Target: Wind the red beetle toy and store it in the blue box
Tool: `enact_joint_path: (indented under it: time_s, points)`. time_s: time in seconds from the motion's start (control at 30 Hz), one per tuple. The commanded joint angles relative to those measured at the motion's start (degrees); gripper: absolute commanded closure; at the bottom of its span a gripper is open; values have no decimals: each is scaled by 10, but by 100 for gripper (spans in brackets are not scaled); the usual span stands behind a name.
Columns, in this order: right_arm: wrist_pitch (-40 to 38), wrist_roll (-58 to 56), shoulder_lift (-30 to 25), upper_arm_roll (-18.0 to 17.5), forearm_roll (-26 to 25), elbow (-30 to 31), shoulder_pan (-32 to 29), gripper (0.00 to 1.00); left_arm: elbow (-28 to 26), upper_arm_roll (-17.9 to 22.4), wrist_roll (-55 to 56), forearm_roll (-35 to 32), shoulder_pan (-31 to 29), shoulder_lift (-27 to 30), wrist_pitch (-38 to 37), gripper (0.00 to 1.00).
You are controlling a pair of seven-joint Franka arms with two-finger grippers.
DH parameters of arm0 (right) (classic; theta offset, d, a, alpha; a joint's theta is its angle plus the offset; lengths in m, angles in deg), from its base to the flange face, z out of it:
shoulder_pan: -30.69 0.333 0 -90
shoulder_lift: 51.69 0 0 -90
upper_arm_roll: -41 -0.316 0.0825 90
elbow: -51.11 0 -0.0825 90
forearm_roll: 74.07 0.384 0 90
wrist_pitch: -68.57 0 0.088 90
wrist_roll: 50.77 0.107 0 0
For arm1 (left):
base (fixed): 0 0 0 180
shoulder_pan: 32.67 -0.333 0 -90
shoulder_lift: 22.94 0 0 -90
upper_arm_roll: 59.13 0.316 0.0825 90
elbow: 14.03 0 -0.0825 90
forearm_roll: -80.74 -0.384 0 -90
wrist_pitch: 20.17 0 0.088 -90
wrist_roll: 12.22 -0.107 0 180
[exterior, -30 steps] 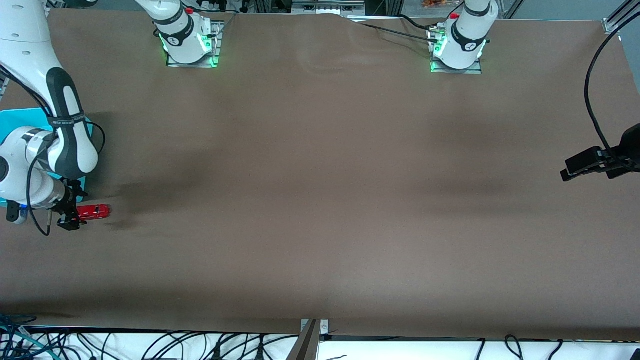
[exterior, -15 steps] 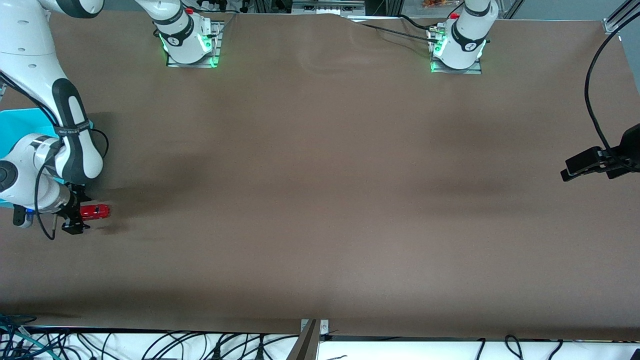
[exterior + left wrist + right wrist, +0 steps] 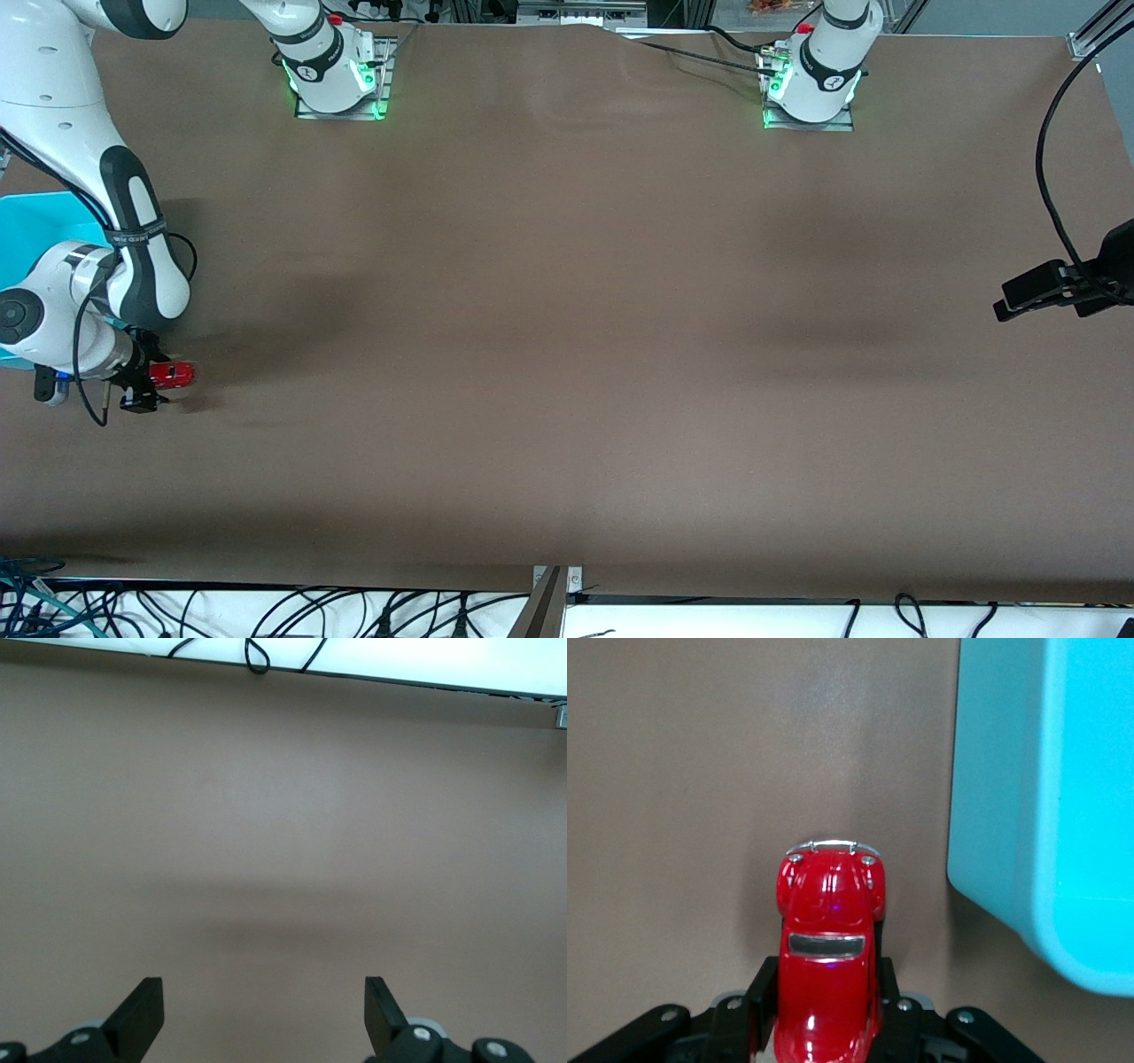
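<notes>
Red beetle toy [image 3: 830, 943] down on the brown table [image 3: 567, 354] at the right arm's end, clamped by its rear half between the fingers of the right gripper [image 3: 142, 387], nose pointing toward the middle of the table. Blue box [image 3: 1050, 806] just beside the toy, its corner close by but apart, farther from the front camera. Left gripper [image 3: 264, 1014] waiting with fingers spread apart over bare table at the left arm's end. Likely risks from here: a glossy rounded body slipping out of a narrow pinch during wind-back or lift, wheels skidding rather than turning, or a low carry clipping the box's thick wall.
</notes>
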Motion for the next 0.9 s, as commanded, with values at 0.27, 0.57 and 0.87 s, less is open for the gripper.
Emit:
enact_joint_path:
  time_s: [0.27, 0.57, 0.87]
  points:
    - [-1, 20, 4, -13, -9, -11, -11, 100, 0, 2, -1, 8, 0, 4, -4, 0]
    - [-25, 11, -15, -20, -10, -8, -11, 100, 0, 2, -1, 8, 0, 4, -4, 0]
    - [-86, -9, -39, -21, -12, -7, -10, 100, 0, 2, -1, 8, 0, 4, -4, 0]
